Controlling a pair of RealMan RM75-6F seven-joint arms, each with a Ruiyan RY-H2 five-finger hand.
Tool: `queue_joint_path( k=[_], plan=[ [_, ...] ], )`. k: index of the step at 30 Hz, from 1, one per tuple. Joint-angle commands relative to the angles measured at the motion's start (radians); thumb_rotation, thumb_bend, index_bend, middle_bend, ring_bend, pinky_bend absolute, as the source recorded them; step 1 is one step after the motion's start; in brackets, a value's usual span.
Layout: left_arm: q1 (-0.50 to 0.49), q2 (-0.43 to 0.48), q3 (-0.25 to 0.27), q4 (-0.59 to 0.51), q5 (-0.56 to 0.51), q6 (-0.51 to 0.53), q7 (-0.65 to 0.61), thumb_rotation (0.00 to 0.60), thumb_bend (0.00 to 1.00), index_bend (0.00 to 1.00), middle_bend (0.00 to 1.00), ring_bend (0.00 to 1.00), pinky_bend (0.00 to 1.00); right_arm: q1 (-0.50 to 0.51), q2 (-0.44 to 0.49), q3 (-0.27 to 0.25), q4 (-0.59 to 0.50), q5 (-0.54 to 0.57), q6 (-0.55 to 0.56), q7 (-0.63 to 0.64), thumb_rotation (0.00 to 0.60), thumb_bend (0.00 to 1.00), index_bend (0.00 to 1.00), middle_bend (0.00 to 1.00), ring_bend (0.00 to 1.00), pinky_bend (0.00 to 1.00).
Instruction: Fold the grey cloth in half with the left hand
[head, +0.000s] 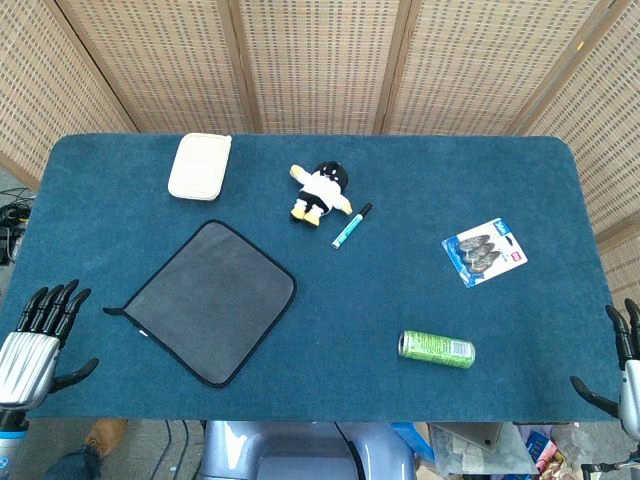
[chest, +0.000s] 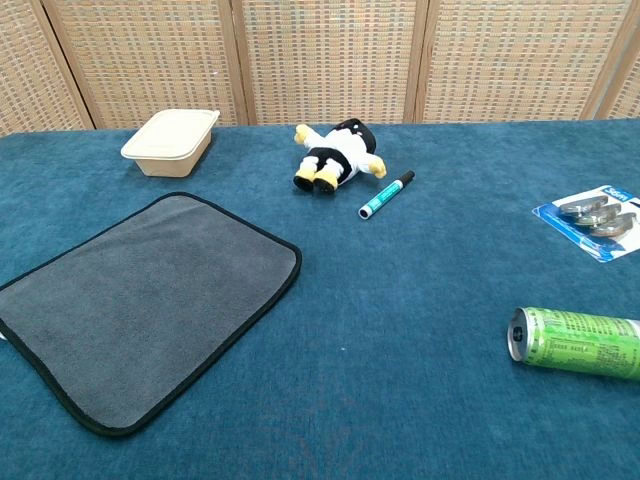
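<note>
1. The grey cloth (head: 212, 302) lies flat and fully spread on the blue table (head: 400, 220), on the left side and toward the near edge. It sits turned at an angle, so one corner points left, toward the left hand (head: 35, 345).

2. That left hand hangs at the near-left corner of the table, just off the cloth and not touching it. Its fingers (head: 55, 305) are apart and hold nothing, with the thumb sticking out to the side.

3. The right hand (head: 622, 375) shows only partly at the near-right edge, well apart from everything. What I can see of its fingers looks spread and empty.

4. Nothing is folded yet, so I judge the step in hand to be the reach for a cloth corner.

5. To do it well, I would take the left-pointing corner, the one with a small tab, since it lies nearest the hand. Pinch the bound edge alone, not the table's carpet-like cover beneath.

6. Lift only enough to clear the fabric, then carry the corner across to the opposite edge so the borders line up.

7. The cloth looks soft and may drag or bunch, so a slow sweep seems wise.

8. The beige box (head: 200, 166), plush toy (head: 321, 192), marker (head: 351, 226), blister pack (head: 485, 252) and green can (head: 437, 348) all sit clear of the fold path.
</note>
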Motion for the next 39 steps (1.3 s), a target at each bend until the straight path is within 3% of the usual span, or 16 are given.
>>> queue_joint_path(
  k=[1, 10, 14, 19, 25, 29, 33, 39],
  plan=[
    [0.0, 0.001, 0.002, 0.0, 0.001, -0.003, -0.001, 0.6, 0.18, 0.0, 0.0, 0.0, 0.0, 0.0, 0.001, -0.001, -0.001, -0.002, 0.0, 0.0, 0.6, 0.0, 0.0, 0.0, 0.0, 0.0],
    [-0.006, 0.004, 0.006, -0.006, -0.005, -0.025, 0.008, 0.6, 0.18, 0.0, 0.0, 0.0, 0.0, 0.0, 0.005, -0.001, -0.001, -0.001, -0.002, 0.008, 0.6, 0.0, 0.0, 0.0, 0.0, 0.0],
    [-0.038, 0.004, -0.015, -0.012, -0.029, -0.072, 0.0, 0.6, 0.18, 0.0, 0.0, 0.0, 0.0, 0.004, 0.006, 0.004, 0.0, 0.01, -0.01, 0.019, 0.6, 0.0, 0.0, 0.0, 0.0, 0.0],
    [-0.17, 0.019, -0.099, -0.032, -0.097, -0.237, 0.038, 0.6, 0.18, 0.0, 0.0, 0.0, 0.0, 0.013, 0.01, 0.019, 0.006, 0.044, -0.031, 0.037, 0.6, 0.0, 0.0, 0.0, 0.0, 0.0],
    [-0.387, -0.008, -0.202, -0.013, -0.232, -0.534, 0.084, 0.6, 0.19, 0.0, 0.0, 0.0, 0.0, 0.022, 0.014, 0.036, 0.015, 0.088, -0.054, 0.046, 0.6, 0.0, 0.0, 0.0, 0.0, 0.0],
    [-0.519, -0.077, -0.257, 0.066, -0.348, -0.697, 0.121, 0.6, 0.19, 0.14, 0.0, 0.0, 0.0, 0.028, 0.015, 0.044, 0.029, 0.122, -0.078, 0.058, 0.6, 0.0, 0.0, 0.0, 0.0, 0.0],
    [-0.627, -0.19, -0.289, 0.201, -0.414, -0.786, 0.145, 0.6, 0.19, 0.26, 0.0, 0.0, 0.0, 0.029, 0.016, 0.058, 0.042, 0.157, -0.089, 0.075, 0.6, 0.0, 0.0, 0.0, 0.0, 0.0],
    [-0.747, -0.33, -0.306, 0.391, -0.488, -0.893, 0.16, 0.6, 0.2, 0.29, 0.0, 0.0, 0.0, 0.034, 0.019, 0.07, 0.062, 0.19, -0.11, 0.105, 0.6, 0.0, 0.0, 0.0, 0.0, 0.0]
  ],
)
